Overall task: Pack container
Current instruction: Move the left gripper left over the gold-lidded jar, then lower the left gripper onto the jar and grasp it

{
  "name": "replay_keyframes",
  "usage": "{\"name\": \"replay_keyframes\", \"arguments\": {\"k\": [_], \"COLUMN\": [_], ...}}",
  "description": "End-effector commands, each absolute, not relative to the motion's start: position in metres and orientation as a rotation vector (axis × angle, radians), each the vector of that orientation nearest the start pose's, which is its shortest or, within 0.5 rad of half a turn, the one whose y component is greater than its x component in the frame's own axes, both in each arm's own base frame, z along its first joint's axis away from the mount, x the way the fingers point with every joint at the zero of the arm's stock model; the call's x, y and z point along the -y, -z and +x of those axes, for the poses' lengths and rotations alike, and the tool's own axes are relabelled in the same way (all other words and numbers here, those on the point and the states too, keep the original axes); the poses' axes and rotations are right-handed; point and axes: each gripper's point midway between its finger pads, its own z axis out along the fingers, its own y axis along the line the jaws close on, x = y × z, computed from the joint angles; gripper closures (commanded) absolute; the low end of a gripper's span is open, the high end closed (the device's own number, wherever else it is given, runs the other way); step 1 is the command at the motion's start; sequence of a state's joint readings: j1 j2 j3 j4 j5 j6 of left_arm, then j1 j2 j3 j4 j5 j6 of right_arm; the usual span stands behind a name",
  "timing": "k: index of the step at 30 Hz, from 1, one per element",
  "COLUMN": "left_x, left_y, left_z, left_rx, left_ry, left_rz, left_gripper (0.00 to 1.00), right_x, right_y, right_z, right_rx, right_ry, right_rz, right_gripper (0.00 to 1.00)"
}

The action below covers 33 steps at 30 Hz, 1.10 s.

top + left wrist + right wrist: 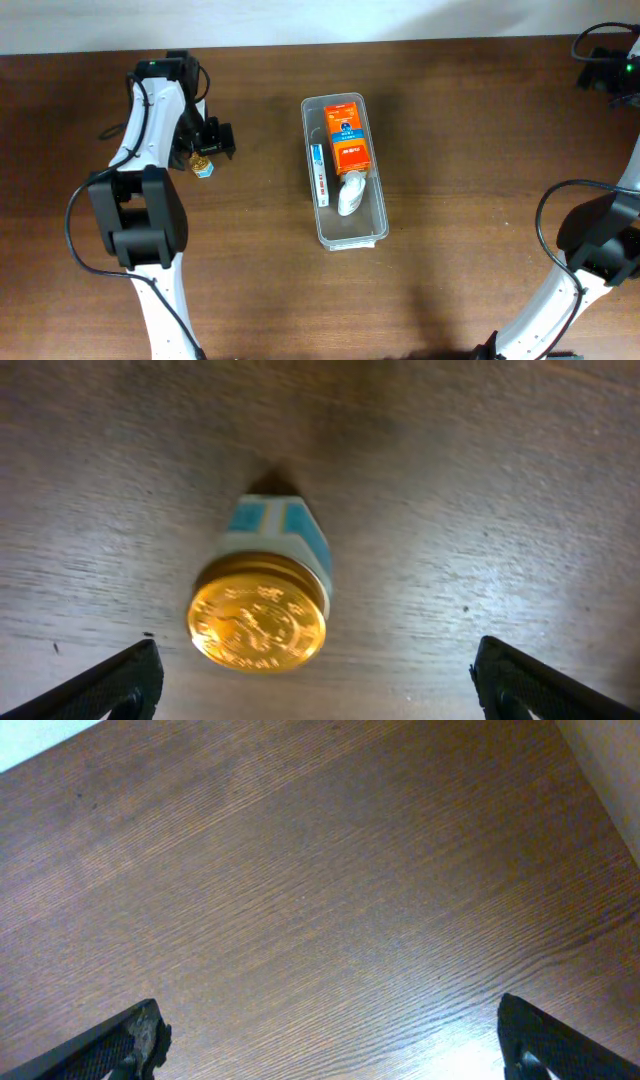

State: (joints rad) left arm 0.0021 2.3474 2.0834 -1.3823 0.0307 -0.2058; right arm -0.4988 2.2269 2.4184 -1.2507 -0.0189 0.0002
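well left of the container (352,232), the left end effector (320,685) hangs jaws apart over the gold-capped jar (258,622), so fetching it looks underway: lower, straddle, close.

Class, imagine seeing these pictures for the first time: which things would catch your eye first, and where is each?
The bright orange box stands out first, lying in the far end of the clear container in the middle of the overhead view, with a white bottle next to it. Next comes the shiny gold-lidded jar on the table at the left, right below the open left gripper.
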Motion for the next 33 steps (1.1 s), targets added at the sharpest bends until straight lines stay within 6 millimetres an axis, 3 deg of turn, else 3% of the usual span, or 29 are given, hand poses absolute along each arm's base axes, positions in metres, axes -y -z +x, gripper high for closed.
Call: {"name": "replay_keyframes", "arguments": {"k": [1, 8, 12, 22, 33], "left_x": [-0.004, -0.005, -0.005, -0.003, -0.003], "left_y": [-0.048, -0.041, -0.038, -0.009, -0.007], "left_z": [0.440, 0.452, 0.450, 0.439, 0.440], "left_rx": [-3.194, -3.158, -3.168, -3.252, -3.252], "left_ry": [0.051, 0.056, 0.054, 0.044, 0.044], "left_rz": [-0.351, -0.352, -0.353, -0.361, -0.361], "left_gripper": [0.01, 0.01, 0.01, 0.01, 0.01], "right_x": [0.253, 0.253, 0.253, 0.253, 0.253], "right_y": [-0.219, -0.219, -0.219, -0.219, -0.219], "right_z": [0.470, 0.470, 0.470, 0.470, 0.470], "right_rx": [-2.538, -2.539, -2.539, -2.538, -2.539], "right_ry": [0.156, 0.155, 0.155, 0.156, 0.156], "right_rz": [0.647, 0.647, 0.647, 0.647, 0.648], "right_gripper": [0.02, 0.02, 0.02, 0.02, 0.02]}}
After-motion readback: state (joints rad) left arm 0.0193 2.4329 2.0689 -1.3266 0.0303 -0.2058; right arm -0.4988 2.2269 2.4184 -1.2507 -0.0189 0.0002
